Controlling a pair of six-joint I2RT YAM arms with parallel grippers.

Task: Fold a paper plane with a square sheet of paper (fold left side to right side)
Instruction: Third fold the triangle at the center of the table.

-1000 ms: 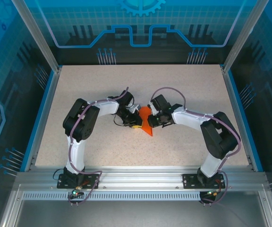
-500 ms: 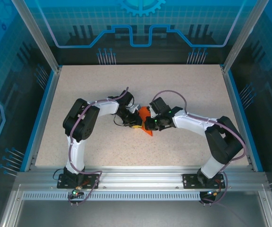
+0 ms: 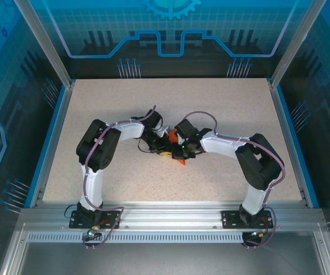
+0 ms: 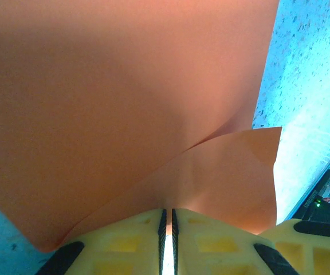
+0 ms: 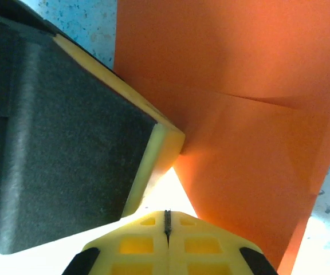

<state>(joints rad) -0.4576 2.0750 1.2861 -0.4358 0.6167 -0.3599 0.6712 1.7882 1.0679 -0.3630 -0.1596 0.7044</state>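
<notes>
The orange sheet of paper (image 3: 180, 161) lies partly folded at the middle of the table, mostly covered by both grippers. In the left wrist view the paper (image 4: 125, 86) rises in two curved layers, and my left gripper (image 4: 167, 216) is shut on its near edge. From above, the left gripper (image 3: 164, 150) meets the paper from the left. My right gripper (image 3: 180, 150) sits over the paper from the right. In the right wrist view the right gripper (image 5: 167, 213) is shut with nothing between its jaws, and the creased paper (image 5: 251, 114) lies just beside its tip.
A finger (image 5: 67, 132) of the left gripper, yellow with black foam, stands close to the left of the right gripper's tip. The speckled table (image 3: 211, 109) is bounded by blue side rails and a metal frame along the near edge.
The right gripper has shut and moved left over the paper, close to the left gripper. Less of the orange paper shows from above. The left arm has stayed put.
</notes>
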